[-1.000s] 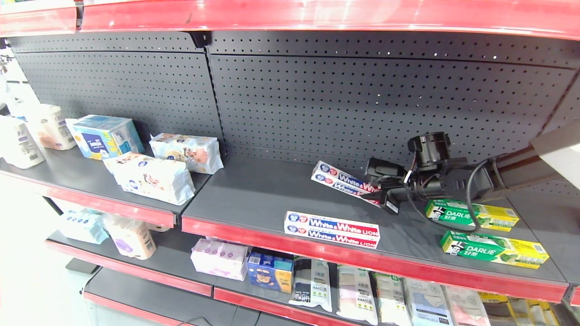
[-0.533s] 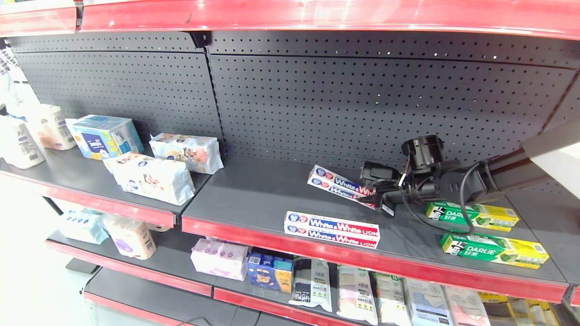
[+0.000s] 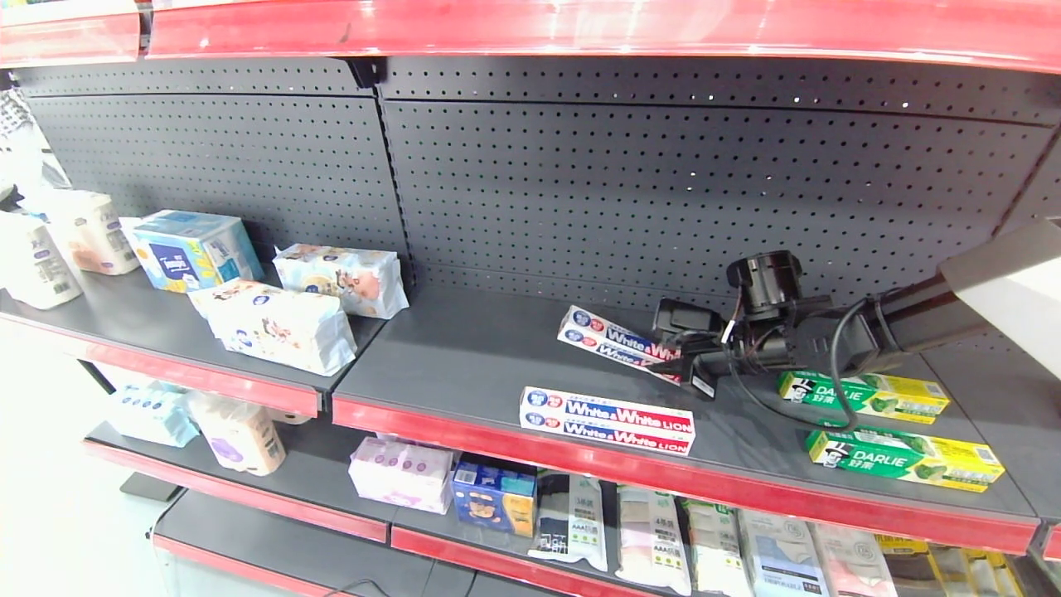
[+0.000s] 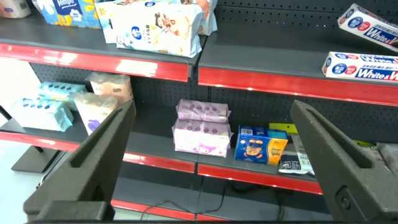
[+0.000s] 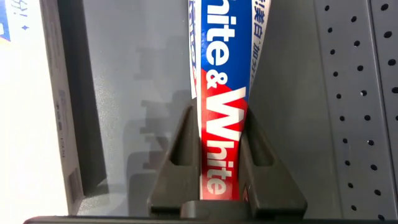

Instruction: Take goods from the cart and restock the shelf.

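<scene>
L gripper (image 4: 211, 109) is hanging with fingers wide apart, facing the lower shelves. Tissue packs (image 3: 278, 323) are crowding the shelf's (image 3: 464, 348) L end, and bare deck is lying open beside them. The front toothpaste box (image 3: 607, 420) is lying along the red front lip. R gripper (image 3: 684, 365) is clamping the held toothpaste box (image 3: 609, 336) by 1 end, near the pegboard back. 2 green boxes (image 3: 862, 392) are lying just R, the nearer close to the lip.

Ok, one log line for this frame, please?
right gripper: shut on red, white and blue toothpaste box | box: on or just above grey metal shelf, behind matching front box | left gripper: open, holding nothing
</scene>
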